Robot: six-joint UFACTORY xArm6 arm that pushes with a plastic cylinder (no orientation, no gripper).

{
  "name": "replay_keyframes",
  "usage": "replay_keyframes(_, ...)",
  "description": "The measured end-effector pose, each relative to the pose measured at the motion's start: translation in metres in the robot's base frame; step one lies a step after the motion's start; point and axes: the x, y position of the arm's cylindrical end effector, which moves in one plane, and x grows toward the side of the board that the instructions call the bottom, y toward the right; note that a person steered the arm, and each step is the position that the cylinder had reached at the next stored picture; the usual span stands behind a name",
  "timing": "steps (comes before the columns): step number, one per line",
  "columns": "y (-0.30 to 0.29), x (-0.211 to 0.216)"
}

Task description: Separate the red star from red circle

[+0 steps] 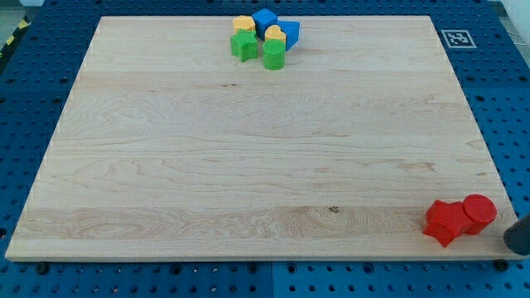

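Red star (447,221) and red circle (479,212) touching, near right corner of tabletop (248,165). Not split yet; whole job left. My tip (520,240) just right of circle. No claw here, so can't tell.

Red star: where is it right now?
Red star sits at the board's bottom-right corner in the camera view, touching the red circle on its right; my tip is just beyond them.
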Motion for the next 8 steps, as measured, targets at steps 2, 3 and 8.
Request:
replay_keyframes(2,-0.027,0.001)
replay_keyframes(3,-0.032,0.0)
replay_keyframes(8,-0.058,-0.007)
